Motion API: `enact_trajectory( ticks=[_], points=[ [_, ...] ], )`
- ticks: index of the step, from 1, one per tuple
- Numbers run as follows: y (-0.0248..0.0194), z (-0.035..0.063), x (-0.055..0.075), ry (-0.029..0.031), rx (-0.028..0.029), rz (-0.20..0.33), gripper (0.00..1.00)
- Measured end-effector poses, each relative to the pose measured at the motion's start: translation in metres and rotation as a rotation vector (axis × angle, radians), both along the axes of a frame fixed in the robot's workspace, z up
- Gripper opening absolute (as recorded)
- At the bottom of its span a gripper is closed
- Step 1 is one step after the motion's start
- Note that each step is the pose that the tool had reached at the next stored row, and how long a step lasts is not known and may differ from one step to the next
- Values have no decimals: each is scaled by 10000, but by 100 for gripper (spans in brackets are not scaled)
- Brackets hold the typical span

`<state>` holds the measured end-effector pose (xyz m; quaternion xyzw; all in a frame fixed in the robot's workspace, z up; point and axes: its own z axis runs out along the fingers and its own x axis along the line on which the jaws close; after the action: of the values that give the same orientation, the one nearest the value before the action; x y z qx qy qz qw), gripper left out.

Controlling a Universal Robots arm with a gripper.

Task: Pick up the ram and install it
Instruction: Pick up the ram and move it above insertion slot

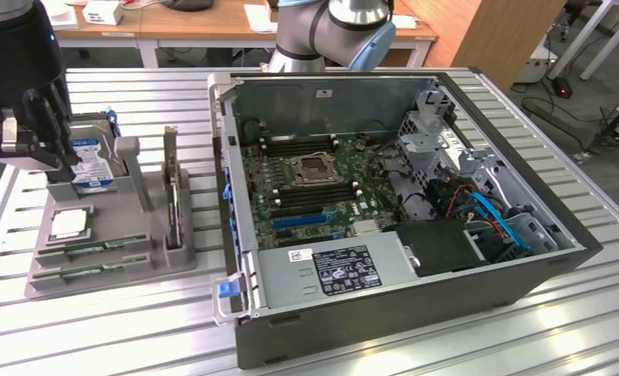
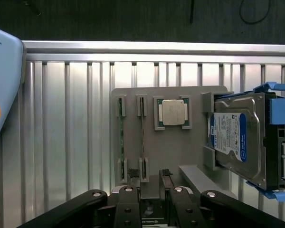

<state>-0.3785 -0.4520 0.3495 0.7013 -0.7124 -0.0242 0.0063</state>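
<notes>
Two green ram sticks (image 1: 92, 248) stand on edge in slots at the near end of a grey holder (image 1: 132, 262), side by side. In the wrist view they appear as thin green strips (image 2: 121, 137) in the holder (image 2: 180, 152). My gripper (image 1: 38, 149) hangs above the holder's near end, over the ram. Seen from the wrist, the gripper (image 2: 149, 185) is open with nothing between its black fingers (image 2: 132, 194). The open computer case (image 1: 519, 270) lies on the exterior view's right, with its motherboard (image 1: 336, 168) exposed.
The holder also carries a silver processor chip (image 1: 69, 223), a hard drive with blue rails (image 1: 92, 164) and a dark upright card (image 1: 171, 188). Inside the case are the power supply (image 1: 331, 270), drive cages (image 1: 440, 141) and cables (image 1: 493, 219). Everything rests on a slatted metal table (image 1: 560, 329).
</notes>
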Motion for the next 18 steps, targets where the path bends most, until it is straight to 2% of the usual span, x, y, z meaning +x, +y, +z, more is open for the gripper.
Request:
enact_trajectory(
  ticks=[5, 11, 18],
  points=[
    [0, -71, 0, 2, -1, 1, 29],
    [-4, -74, 0, 1, 0, 1, 29],
    [-73, -74, 0, 2, -1, 0, 29]
  ],
)
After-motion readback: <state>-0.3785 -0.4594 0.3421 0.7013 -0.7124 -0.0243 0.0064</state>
